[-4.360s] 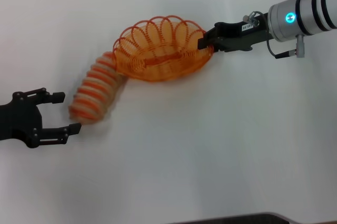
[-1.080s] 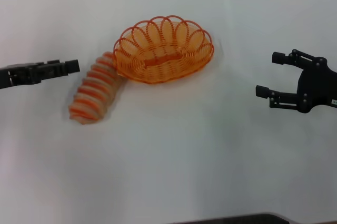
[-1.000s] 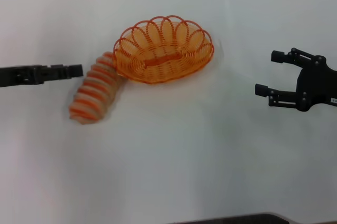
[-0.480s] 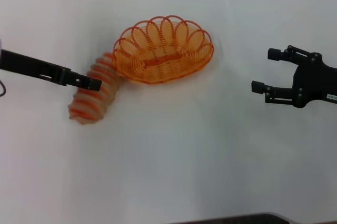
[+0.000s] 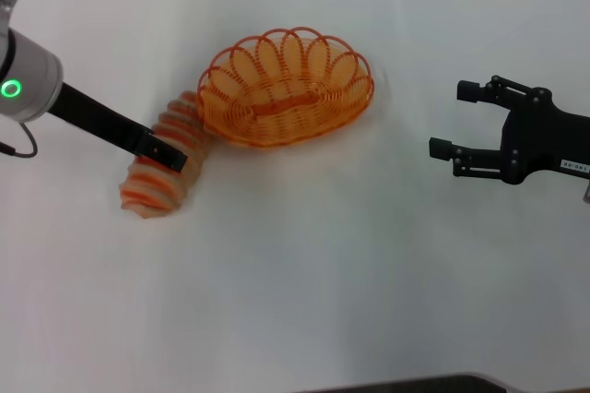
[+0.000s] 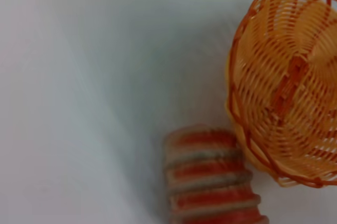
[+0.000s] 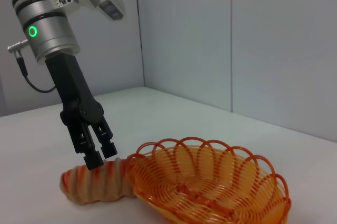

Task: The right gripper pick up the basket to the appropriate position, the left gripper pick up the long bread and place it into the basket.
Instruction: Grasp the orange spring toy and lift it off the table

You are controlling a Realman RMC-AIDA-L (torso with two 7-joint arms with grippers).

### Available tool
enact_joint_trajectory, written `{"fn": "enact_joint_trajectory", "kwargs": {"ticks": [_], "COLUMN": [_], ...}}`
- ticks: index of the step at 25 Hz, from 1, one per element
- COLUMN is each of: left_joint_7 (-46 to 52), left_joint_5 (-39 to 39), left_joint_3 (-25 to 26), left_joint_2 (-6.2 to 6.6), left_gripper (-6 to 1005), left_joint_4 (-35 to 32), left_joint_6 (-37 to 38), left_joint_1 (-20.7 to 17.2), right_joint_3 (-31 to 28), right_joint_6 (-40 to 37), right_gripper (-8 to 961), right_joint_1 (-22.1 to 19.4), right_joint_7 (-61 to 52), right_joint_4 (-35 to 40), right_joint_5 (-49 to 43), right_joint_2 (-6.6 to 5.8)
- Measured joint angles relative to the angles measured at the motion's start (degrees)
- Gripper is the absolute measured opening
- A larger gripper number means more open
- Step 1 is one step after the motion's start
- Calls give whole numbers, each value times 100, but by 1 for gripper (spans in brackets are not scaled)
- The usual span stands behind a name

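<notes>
The left hand, fingers wide apart, hung over the bread; touching the basket at 2 o'clock, the loaf might nudge it. The right hand idled open at 3 o'clock.

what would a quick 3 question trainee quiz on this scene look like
1. True or false: the long bread already lies inside the basket.
2. Which gripper is down over the bread: A) the left gripper or B) the right gripper?
3. Fill in: the bread's far end sits against the basket's ____.

Key:
1. False: it lies on the table beside the basket, which holds nothing.
2. A: its fingers are wide apart at the bread's top; the right one hangs open, well clear of the basket.
3. Rim.
</notes>
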State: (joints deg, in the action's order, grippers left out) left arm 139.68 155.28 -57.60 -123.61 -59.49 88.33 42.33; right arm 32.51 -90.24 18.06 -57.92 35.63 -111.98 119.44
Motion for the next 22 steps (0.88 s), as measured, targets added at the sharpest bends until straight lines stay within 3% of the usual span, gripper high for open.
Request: {"fn": "enact_joint_trajectory", "kwargs": {"ticks": [22], "left_joint_7": [434], "left_joint_5": [82], "left_joint_3": [-532], "left_joint_2": [-1], "left_gripper": [845], "left_joint_4": [493], "left_joint_6": [-532], "left_joint_1": [137], "right_joint_3": [1], "right_joint_6": [144], "right_gripper": [930], "right_joint_1": [145], "right_joint_7": [-121], "right_joint_4": [-92], "right_joint_5": [-9], "right_joint_2": [-2]}}
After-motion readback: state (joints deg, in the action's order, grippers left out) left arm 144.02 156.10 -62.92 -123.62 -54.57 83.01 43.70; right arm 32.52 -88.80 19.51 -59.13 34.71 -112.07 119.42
